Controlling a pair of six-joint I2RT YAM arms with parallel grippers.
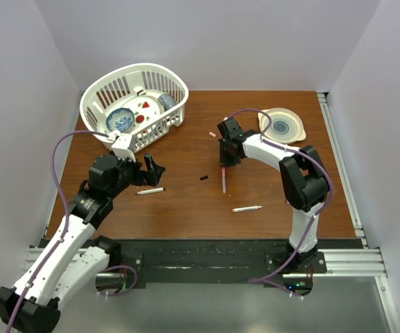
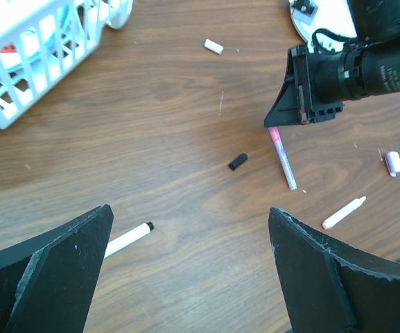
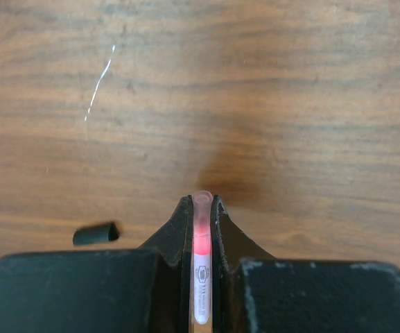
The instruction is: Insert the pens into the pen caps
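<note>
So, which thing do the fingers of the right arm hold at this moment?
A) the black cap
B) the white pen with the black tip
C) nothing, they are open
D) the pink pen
D: in the right wrist view the pink pen sits clamped between the right fingers, while the black cap lies apart from them.

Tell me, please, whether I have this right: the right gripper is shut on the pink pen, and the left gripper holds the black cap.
Not quite. The black cap lies loose on the table; the left gripper stands open and empty, as the left wrist view shows. The right gripper is indeed shut on the pink pen.
</note>
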